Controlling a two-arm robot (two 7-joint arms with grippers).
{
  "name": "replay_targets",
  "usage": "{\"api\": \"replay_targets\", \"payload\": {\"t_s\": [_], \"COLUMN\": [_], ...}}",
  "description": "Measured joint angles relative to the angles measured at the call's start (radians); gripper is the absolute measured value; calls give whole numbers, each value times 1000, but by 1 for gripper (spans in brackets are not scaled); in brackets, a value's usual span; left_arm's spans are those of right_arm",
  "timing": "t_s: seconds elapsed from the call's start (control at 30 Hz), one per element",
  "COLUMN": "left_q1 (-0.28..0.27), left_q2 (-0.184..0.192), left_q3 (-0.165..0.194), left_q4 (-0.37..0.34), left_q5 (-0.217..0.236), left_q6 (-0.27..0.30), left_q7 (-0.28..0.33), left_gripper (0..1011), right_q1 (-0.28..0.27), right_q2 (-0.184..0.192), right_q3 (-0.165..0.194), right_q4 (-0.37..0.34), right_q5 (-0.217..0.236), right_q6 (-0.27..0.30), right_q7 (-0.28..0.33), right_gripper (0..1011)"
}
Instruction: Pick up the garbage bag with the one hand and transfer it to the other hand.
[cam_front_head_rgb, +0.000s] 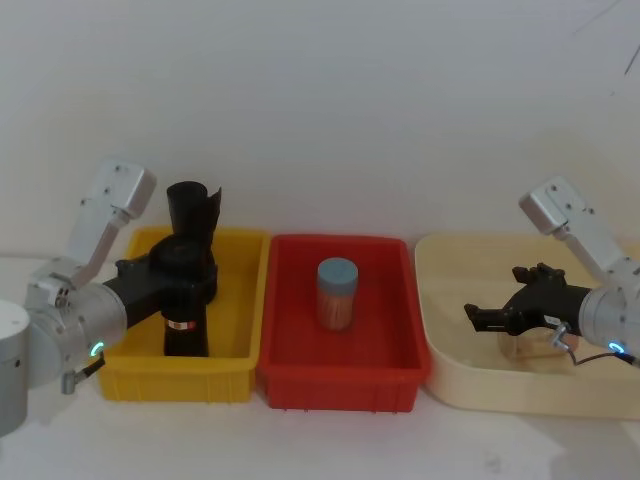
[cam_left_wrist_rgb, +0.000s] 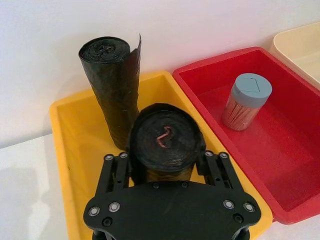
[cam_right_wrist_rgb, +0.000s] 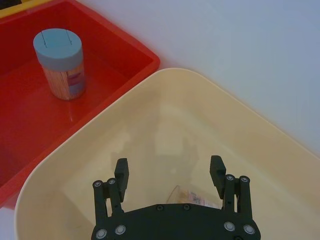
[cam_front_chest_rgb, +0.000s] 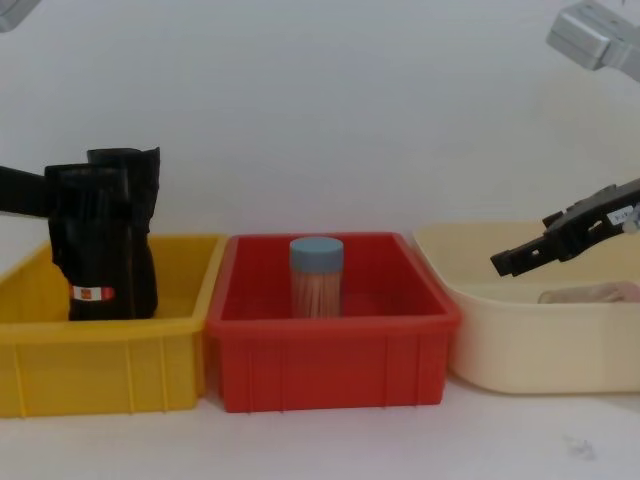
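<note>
Cream oval plastic tub (cam_front_head_rgb: 520, 395) at the right, red rectangular plastic bin (cam_front_head_rgb: 340, 375) in the middle, yellow rectangular plastic bin (cam_front_head_rgb: 175, 378) at the left. Right hand (cam_right_wrist_rgb: 169, 169) hangs over the tub, fingers spread, holding nothing. Left hand (cam_front_head_rgb: 187, 268) is clamped on the black glossy garbage bag roll (cam_front_head_rgb: 186, 335) with a white-orange band, upright in the yellow bin. A plain black wavy-topped roll (cam_front_head_rgb: 195, 208) stands just behind. A grey-lidded cylindrical jar (cam_front_head_rgb: 336, 293) sits in the red bin.

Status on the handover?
Left gripper shut on garbage bag, standing in yellow bin. Right gripper open over cream tub. Second black roll close behind.
</note>
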Motion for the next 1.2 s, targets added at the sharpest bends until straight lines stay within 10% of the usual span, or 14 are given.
{"api": "replay_targets", "payload": {"t_s": [0.27, 1.2], "left_q1": [-8, -179], "left_q2": [-4, -37], "left_q3": [2, 20], "left_q4": [7, 18], "left_q5": [-2, 1], "left_q6": [8, -40], "left_q7": [-4, -91], "left_gripper": [497, 476], "right_q1": [0, 0], "right_q2": [0, 0], "right_q3": [0, 0], "right_q4": [0, 0], "right_q5": [0, 0], "right_q6": [0, 0], "right_q7": [0, 0], "right_gripper": [1001, 1001]}}
